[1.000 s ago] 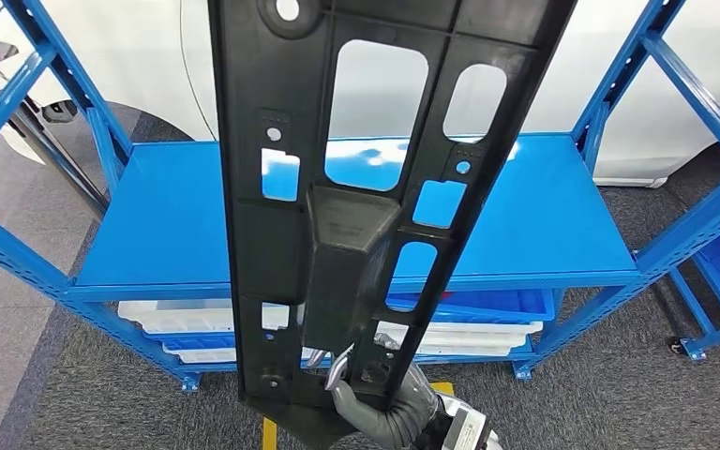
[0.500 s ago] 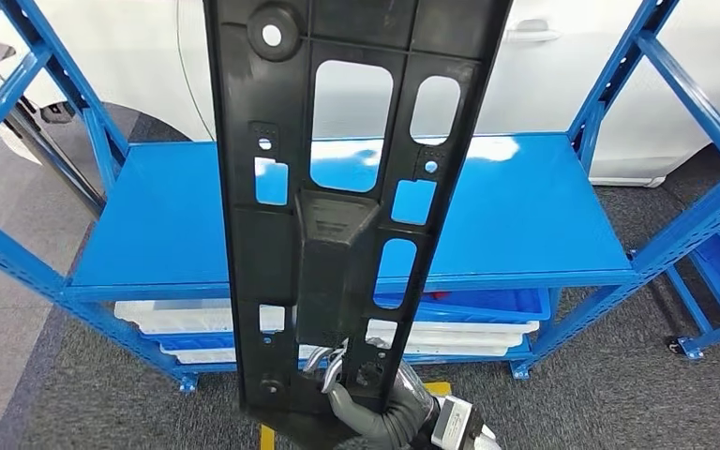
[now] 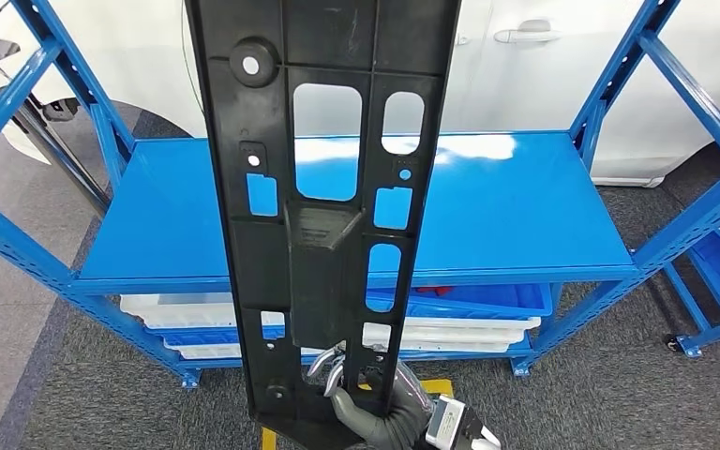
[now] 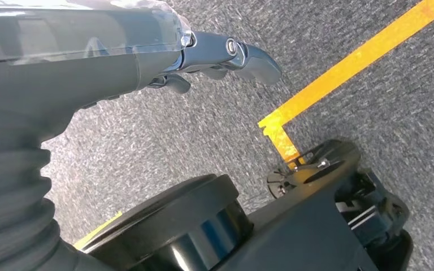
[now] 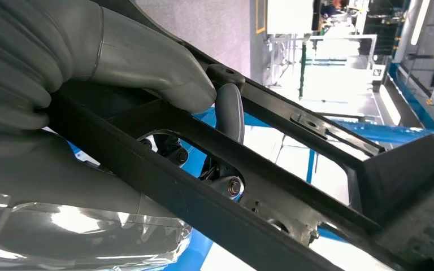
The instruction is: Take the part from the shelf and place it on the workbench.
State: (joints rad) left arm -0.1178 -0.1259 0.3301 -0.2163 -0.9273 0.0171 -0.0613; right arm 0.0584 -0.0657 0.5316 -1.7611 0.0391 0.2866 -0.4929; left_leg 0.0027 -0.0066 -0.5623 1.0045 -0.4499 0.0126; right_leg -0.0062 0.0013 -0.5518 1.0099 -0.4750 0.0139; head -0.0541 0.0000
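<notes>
Long black plastic panel (image 3: 323, 187) w/ cut-outs, held upright at centre, running 12 to 6 o'clock in front of blue shelf (image 3: 525, 216). Right hand (image 3: 375, 408) gripping panel's lower end at 6 o'clock, thumb wrapped over rib. Left hand (image 4: 203, 53) hanging over grey carpet (image 4: 373, 101), fingers loosely apart, holding nothing.

Right hand (image 5: 90, 101) clamped on the black part (image 5: 294, 186) — thick grey thumb pressed over one rail, darker fingers (image 5: 230, 110) hooked through an opening and curled around the bar beneath. Raised black block on the part just beyond the fingers. Blue shelf (image 5: 412, 132) glimpsed through the openings, past the fingers — bright and blurred behind.
</notes>
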